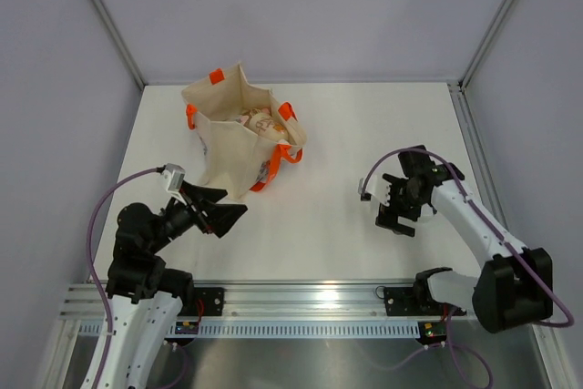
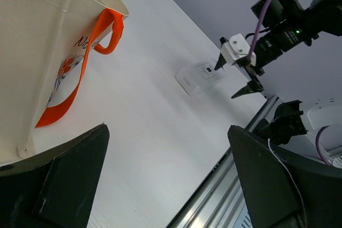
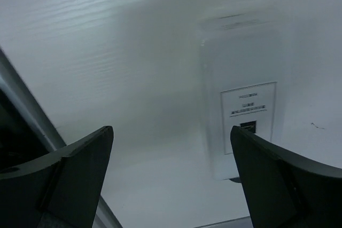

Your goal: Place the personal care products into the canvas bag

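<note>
Beige boxy canvas bag (image 1: 230,154), flat white bottle (image 2: 199,77)

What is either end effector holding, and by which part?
Nothing. Both are open: left end effector beside the canvas bag, right end effector above the flat white bottle.

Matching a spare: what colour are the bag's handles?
Bright orange handles, clearest in left wrist view.

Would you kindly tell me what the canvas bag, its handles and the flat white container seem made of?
Canvas bag: matte beige woven cloth, going by creases and stitched seams. Handles: bright orange fabric webbing, matte. Flat white container: probably smooth plastic with a printed label; blur leaves it open.
</note>
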Action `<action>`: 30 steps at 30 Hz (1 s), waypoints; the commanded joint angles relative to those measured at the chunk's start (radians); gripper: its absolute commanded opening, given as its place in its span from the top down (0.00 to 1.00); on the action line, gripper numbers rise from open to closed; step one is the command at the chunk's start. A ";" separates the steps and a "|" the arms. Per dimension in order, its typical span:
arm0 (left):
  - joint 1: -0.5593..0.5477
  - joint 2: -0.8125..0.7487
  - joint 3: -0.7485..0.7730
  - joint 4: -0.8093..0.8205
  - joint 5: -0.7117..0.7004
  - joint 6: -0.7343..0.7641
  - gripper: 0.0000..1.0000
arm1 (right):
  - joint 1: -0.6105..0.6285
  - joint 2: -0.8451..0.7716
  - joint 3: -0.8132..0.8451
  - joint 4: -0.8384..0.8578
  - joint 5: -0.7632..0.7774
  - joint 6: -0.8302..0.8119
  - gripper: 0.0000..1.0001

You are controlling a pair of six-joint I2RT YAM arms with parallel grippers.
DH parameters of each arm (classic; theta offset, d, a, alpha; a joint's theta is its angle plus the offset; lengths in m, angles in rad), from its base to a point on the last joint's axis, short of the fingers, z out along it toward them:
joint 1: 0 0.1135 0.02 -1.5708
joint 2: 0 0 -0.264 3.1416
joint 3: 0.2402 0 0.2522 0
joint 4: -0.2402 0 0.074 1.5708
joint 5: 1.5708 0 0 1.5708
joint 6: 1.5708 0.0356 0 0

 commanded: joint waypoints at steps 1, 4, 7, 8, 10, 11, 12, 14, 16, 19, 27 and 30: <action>0.001 -0.002 -0.004 0.079 0.054 -0.034 0.01 | -0.054 0.144 0.069 0.167 0.128 -0.020 0.00; 0.001 -0.010 0.000 0.062 0.052 -0.026 0.01 | -0.076 0.232 0.067 0.242 0.171 -0.047 0.01; 0.001 -0.015 0.001 0.033 0.046 -0.008 0.01 | -0.092 0.317 0.076 0.247 0.162 -0.069 0.00; 0.001 -0.018 0.001 0.027 0.046 -0.003 0.01 | -0.096 0.332 0.087 0.250 0.160 -0.069 0.01; 0.001 -0.019 -0.007 0.019 0.039 0.002 0.01 | -0.099 0.376 0.090 0.282 0.184 -0.067 0.00; 0.001 -0.019 -0.010 0.019 0.039 0.000 0.01 | -0.099 0.389 0.093 0.296 0.184 -0.069 0.01; 0.001 -0.019 -0.013 0.027 0.039 -0.002 0.01 | -0.099 0.404 0.096 0.309 0.189 -0.069 0.01; 0.001 -0.015 -0.017 0.034 0.040 -0.011 0.01 | -0.099 0.450 0.118 0.302 0.177 -0.069 0.01; 0.001 -0.009 -0.019 0.040 0.040 -0.011 0.01 | -0.099 0.495 0.133 0.282 0.149 -0.081 0.01; 0.001 -0.007 -0.011 0.030 0.037 -0.002 0.01 | -0.099 0.538 0.141 0.274 0.149 -0.086 0.01; 0.001 -0.001 -0.010 0.017 0.028 0.020 0.01 | -0.100 0.463 0.234 0.149 0.016 0.035 0.72; 0.001 0.005 -0.010 0.017 0.029 0.026 0.01 | -0.099 0.389 0.306 0.065 -0.130 0.117 0.84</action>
